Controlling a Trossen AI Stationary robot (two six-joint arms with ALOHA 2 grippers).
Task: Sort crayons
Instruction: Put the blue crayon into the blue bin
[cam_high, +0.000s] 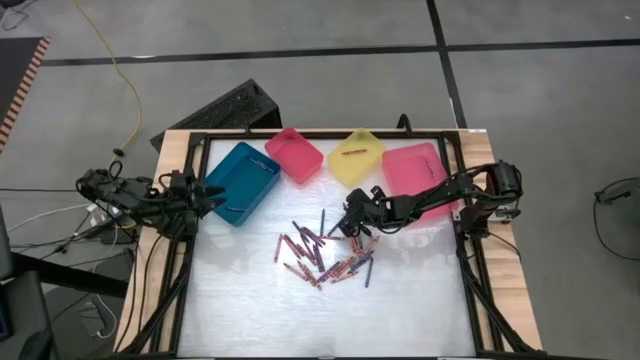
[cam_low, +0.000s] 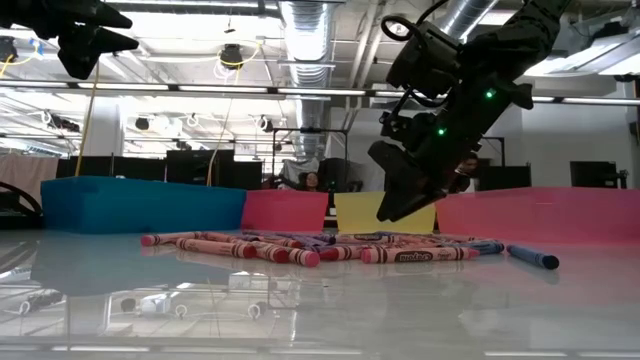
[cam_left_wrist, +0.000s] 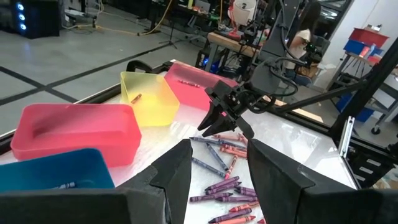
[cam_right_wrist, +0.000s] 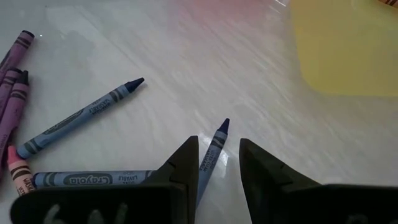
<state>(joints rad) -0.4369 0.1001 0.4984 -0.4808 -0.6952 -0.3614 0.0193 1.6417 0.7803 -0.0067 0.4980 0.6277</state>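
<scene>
Several crayons (cam_high: 322, 256), red, purple and blue, lie scattered flat on the white table top near its middle. My right gripper (cam_high: 350, 228) hangs open just above the pile's far right edge, slanting down. In the right wrist view a blue crayon (cam_right_wrist: 212, 149) lies on the table below the gap between its fingers, and the low view shows the fingertips (cam_low: 385, 212) clear of the table. My left gripper (cam_left_wrist: 219, 148) stands open and empty at the table's left side by the teal bin (cam_high: 242, 182).
Four bins stand in a row along the far edge: the teal one, a pink one (cam_high: 293, 155), a yellow one (cam_high: 356, 157) with a crayon in it, and another pink one (cam_high: 415, 170). A black frame (cam_high: 468, 250) rims the table. Bare table lies nearer than the pile.
</scene>
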